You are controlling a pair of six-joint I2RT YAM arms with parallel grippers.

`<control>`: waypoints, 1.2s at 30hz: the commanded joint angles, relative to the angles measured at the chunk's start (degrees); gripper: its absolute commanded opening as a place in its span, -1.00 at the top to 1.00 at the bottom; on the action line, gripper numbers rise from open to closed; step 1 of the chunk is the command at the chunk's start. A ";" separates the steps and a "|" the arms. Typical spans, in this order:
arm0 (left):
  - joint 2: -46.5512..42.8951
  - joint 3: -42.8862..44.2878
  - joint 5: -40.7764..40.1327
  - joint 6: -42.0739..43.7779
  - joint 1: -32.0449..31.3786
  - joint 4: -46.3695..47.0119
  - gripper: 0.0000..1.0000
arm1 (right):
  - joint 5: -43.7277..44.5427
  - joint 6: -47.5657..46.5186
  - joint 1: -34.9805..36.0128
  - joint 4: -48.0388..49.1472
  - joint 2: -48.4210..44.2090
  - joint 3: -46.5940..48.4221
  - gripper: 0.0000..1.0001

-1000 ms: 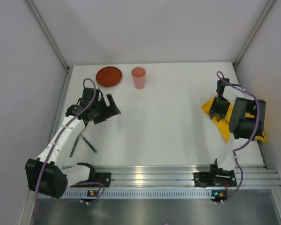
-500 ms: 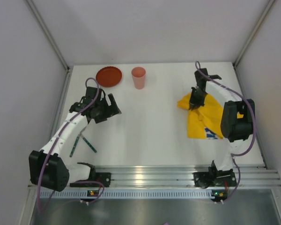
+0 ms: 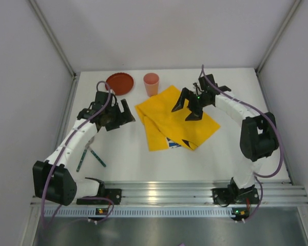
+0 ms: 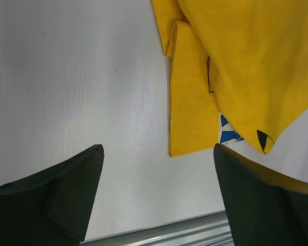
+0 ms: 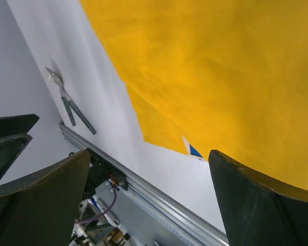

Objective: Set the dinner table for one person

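Starting at the left side of the dinner table [image 3: 128, 164], two green-handled utensils [image 3: 90, 157] lie crossed in a V near the front rail [image 3: 164, 192], under the left arm and apart from everything else. The left gripper [image 3: 124, 117] hangs above bare white tabletop with its jaws spread wide, nothing between them and nothing touched. In the left wrist view the same gripper [image 4: 158, 148] frames empty table [image 4: 66, 77] and the left edge of the cloth [image 4: 236, 66]. At the far edge sits a red plate [image 3: 119, 83], with a pink cup [image 3: 151, 84] upright just to its right, the two apart. A yellow cloth [image 3: 174, 123] lies rumpled on the middle of the table, partly folded over itself, with a bit of blue print showing at its near edge and its far corner close by the cup. The right gripper [image 3: 186, 108] is over the far right part of the cloth, jaws fully apart and holding nothing; the fingertips are clear of the fabric. From the right wrist, that gripper [image 5: 149, 154] looks down on the cloth [image 5: 236, 77], with the utensils [image 5: 72, 113] on the table [image 5: 102, 102] beyond. The right part of the tabletop shows plain white.
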 commanded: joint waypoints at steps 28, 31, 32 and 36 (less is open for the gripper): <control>25.62 -2.94 -1.91 -4.89 -20.83 15.15 -0.60 | 21.67 -17.64 -21.53 -1.99 -0.53 -10.37 -1.00; 26.06 -3.55 -1.30 -4.72 -21.01 15.49 -0.29 | 20.52 -18.35 -19.95 -0.32 0.62 -11.33 -1.00; 26.15 -3.73 -0.95 -4.72 -21.01 15.76 -0.14 | 20.17 -18.35 -17.08 0.04 0.89 -11.60 -0.99; 26.77 -3.73 0.28 -4.63 -21.09 16.29 0.34 | 18.68 -18.17 -13.19 2.14 2.03 -12.74 -0.99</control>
